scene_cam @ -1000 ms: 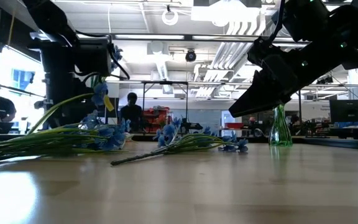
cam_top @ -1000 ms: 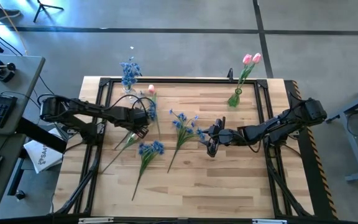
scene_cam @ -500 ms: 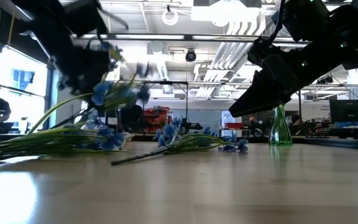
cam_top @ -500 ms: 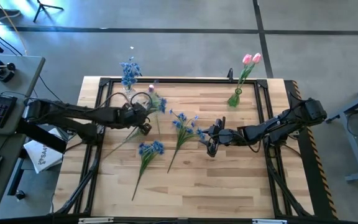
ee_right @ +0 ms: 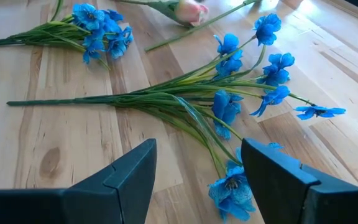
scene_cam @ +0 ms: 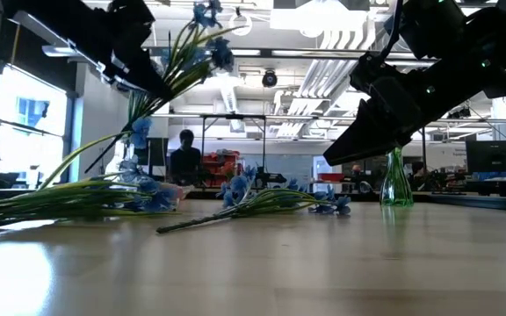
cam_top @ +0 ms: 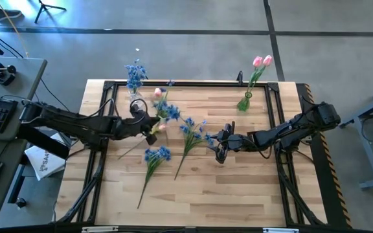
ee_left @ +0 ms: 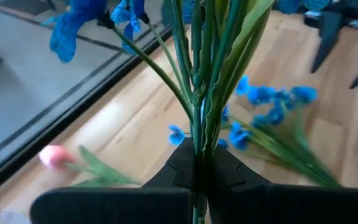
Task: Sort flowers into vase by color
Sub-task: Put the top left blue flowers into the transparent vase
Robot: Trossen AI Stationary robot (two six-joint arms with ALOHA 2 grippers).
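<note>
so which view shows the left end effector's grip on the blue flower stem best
Left wrist view: the shut left end effector clamps the green-stemmed artificial blue flower. Low view shows it lifted; high view only small.

Left arm: reaches from the table's left edge toward its middle | left gripper (cam_top: 149, 127): raised off the table, fingers (ee_left: 229, 171) pressed together on a blue flower stem (ee_left: 199, 118) | Right arm: stretched in from the right edge | right gripper (cam_top: 219, 146): low over the table, fingers (ee_right: 132, 171) spread wide, holding nothing

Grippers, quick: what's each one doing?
Left gripper: shut on a blue flower, lifted off the table.
Right gripper: open, empty.
</note>
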